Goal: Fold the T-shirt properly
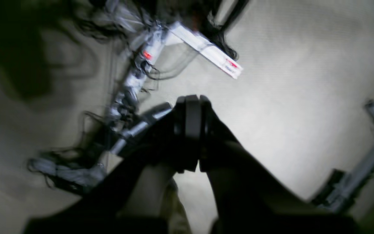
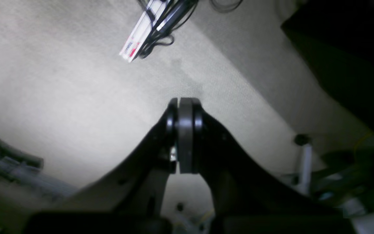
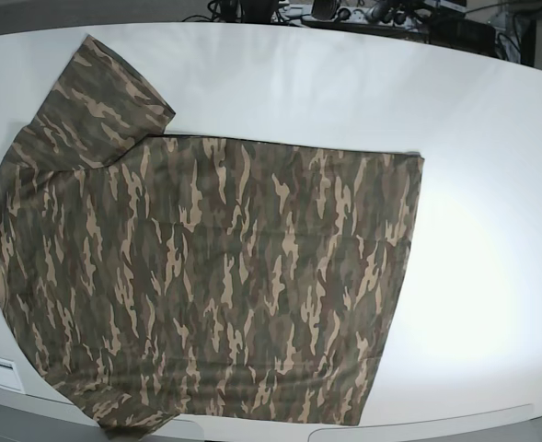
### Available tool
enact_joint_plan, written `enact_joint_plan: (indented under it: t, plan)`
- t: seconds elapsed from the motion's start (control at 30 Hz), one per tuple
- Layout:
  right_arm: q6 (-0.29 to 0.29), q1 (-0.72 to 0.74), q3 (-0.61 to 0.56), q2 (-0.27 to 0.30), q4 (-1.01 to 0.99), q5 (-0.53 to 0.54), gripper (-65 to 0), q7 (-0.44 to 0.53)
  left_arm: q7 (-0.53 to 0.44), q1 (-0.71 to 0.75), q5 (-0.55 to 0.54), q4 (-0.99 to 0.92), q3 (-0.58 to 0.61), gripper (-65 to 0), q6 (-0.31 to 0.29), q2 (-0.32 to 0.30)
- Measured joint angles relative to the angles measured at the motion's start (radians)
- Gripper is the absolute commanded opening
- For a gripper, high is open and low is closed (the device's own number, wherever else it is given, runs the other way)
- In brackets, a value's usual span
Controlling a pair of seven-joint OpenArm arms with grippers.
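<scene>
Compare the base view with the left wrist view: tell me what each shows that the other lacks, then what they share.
Only the base view shows the T-shirt spread flat on the white table, one sleeve pointing to the far left corner; no arm is in it. Only the left wrist view shows the left gripper, jaws shut with nothing between them, above a pale carpeted floor with a white cable-hung frame. That view is blurred. They share little: possibly a scrap of camouflage cloth at the wrist view's bottom edge.
</scene>
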Motion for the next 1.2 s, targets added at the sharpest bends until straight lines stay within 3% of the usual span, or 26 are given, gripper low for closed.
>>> enact_joint_plan:
  t: [0.13,0.23,0.4,0.7,0.87,1.03,1.07,1.2]
  plan:
    - [-0.019,0.004,0.007,0.002,0.003,-0.039,-65.0,-0.029,0.026,0.047,0.074,0.090,-0.060,-65.0,0.001,-0.014]
    - [-0.026,0.000,0.006,0.001,0.000,-0.082,-65.0,-0.027,0.035,0.079,0.116,0.082,-0.108,-65.0,0.045,-0.016]
    - [-0.110,0.002,0.006,0.002,0.000,-0.258,-65.0,-0.005,0.015,0.072,0.181,0.082,-0.191,-65.0,0.053,-0.015]
    - [-0.210,0.053,0.005,0.001,0.000,-0.409,-65.0,0.024,-0.038,-0.064,0.166,0.082,-0.332,-65.0,0.063,-0.013]
    - [-0.268,0.161,0.005,0.020,0.000,-0.478,-65.0,0.034,-0.082,-0.188,0.161,0.082,-0.344,-65.0,0.013,-0.019]
    - [-0.308,0.276,0.003,0.104,0.000,-0.522,-65.0,0.037,-0.188,-0.302,0.155,0.068,-0.343,-65.0,0.006,-0.110]
    - [-0.311,0.296,0.003,0.120,0.000,-0.523,-65.0,0.046,-0.233,-0.332,0.166,0.037,-0.342,-65.0,-0.013,-0.124]
    - [-0.318,0.352,0.003,0.153,0.000,-0.521,-65.0,0.065,-0.377,-0.452,0.214,-0.127,-0.338,-65.0,-0.197,-0.173]
